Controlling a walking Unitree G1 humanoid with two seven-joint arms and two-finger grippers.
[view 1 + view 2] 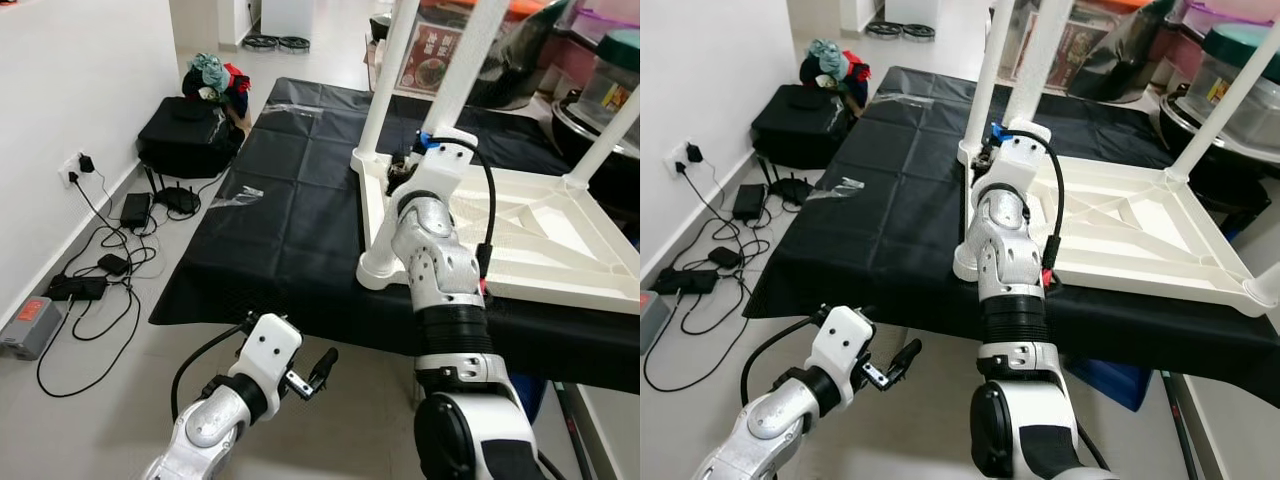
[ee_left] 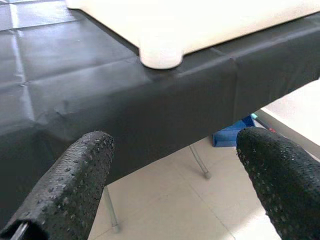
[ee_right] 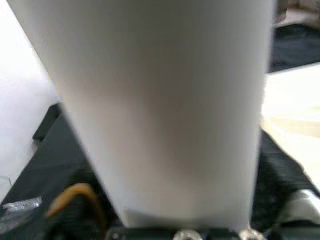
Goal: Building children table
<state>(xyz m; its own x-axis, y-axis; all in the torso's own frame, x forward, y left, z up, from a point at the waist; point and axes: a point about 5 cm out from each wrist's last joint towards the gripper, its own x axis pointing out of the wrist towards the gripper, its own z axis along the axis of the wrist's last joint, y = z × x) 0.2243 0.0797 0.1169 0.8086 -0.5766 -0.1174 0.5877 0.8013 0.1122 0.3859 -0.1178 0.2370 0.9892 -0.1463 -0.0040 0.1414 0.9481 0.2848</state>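
White plastic tabletop (image 1: 520,230) lies upside down on the black-draped counter (image 1: 290,210), legs (image 1: 455,65) upright, tops cropped. Right end effector (image 1: 405,170) at a leg; grip unclear. Left end effector (image 1: 318,368) wide.

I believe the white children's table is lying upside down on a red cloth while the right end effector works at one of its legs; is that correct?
Not quite: the cloth is black, not red, as the left eye view shows. The rest holds: the white children's table lies upside down on it, legs pointing up, and the right end effector is partway up one white leg.
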